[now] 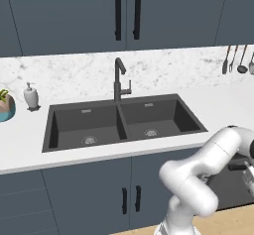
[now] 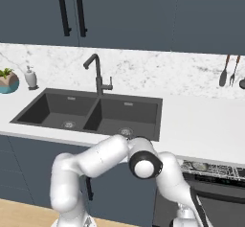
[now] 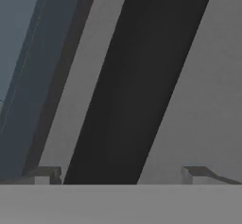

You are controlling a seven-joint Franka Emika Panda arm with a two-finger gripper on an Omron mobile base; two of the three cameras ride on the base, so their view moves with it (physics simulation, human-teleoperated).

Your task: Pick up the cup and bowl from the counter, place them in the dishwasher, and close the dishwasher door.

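The white marble counter [image 1: 225,105] [image 2: 201,120] surrounds a dark double sink [image 1: 121,122]. Under its right end is the dishwasher, with a grey wire rack [image 2: 213,169] showing above the dark dishwasher door [image 2: 220,202], which stands ajar. My arm reaches down low in front of that door. In the hand view my gripper [image 3: 123,175] is open, fingertips [image 3: 47,175] far apart with nothing between them. It sits very close to a grey surface crossed by a broad dark diagonal band [image 3: 127,86]. A round dish, likely the bowl, is in the rack.
A black faucet [image 1: 119,80] rises behind the sink. A soap dispenser [image 1: 31,96] and a teal plant pot [image 1: 5,107] stand at the counter's left. Utensils [image 1: 237,60] hang on the right wall. Cabinet doors with black handles [image 1: 131,199] are under the sink.
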